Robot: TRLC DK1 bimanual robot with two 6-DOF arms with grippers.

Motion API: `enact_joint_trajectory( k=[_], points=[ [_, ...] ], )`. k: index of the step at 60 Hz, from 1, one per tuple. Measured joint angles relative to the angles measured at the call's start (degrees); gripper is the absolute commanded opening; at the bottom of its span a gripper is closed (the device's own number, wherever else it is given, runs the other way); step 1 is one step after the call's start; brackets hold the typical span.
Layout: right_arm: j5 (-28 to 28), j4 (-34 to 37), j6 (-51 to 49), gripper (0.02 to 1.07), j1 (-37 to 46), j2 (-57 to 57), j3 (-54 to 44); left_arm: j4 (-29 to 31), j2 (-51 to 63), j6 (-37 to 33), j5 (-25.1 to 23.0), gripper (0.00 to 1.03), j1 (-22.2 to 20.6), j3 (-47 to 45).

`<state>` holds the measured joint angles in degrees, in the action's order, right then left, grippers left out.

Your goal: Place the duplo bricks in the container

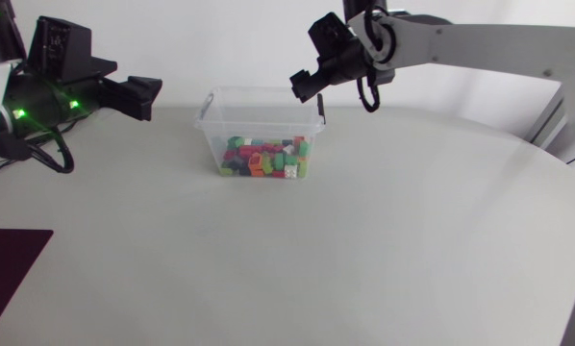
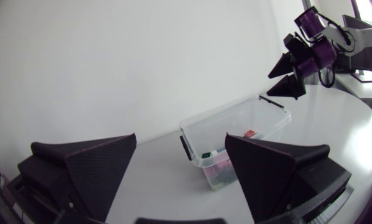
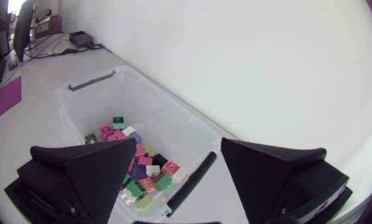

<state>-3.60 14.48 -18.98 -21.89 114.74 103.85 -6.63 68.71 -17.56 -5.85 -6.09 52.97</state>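
Your left gripper [image 1: 151,97] hangs at the table's left, wedge fingers spread, empty. The clear plastic container [image 1: 211,113] mid-table holds blocky, many-coloured duplo bricks [image 1: 263,160]. Your right gripper [image 1: 305,86] tilts down over its right rim, likewise spread, empty.

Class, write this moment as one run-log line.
left hand open, empty, away from box | right hand open, empty, over box | bricks in box

clear glossy plastic container [image 1: 261,112], matte white table [image 1: 364,240]
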Motion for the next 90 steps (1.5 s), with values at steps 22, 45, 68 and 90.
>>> enact_joint_trajectory(
  k=[22, 45, 68, 90],
  points=[
    [7.96, -14.88, 1.53, 1.03, 4.39, -21.44, -24.74, -5.51, -11.06, 0.04, 0.83, 0.99, 1.92, -11.45],
    [11.50, -20.06, 0.44, 1.03, 7.93, -36.13, -42.64, -5.99, -23.37, 2.21, 1.46, 0.99, 4.48, -18.73],
    [11.82, -23.30, -1.22, 1.03, 13.46, -56.06, -59.28, -4.74, -36.50, 2.99, 1.68, 0.99, 6.71, -24.94],
    [12.02, -23.28, -1.60, 1.03, 16.76, -74.27, -70.93, -0.48, -47.30, 5.60, 1.70, 0.99, 9.05, -28.28]
  ],
)
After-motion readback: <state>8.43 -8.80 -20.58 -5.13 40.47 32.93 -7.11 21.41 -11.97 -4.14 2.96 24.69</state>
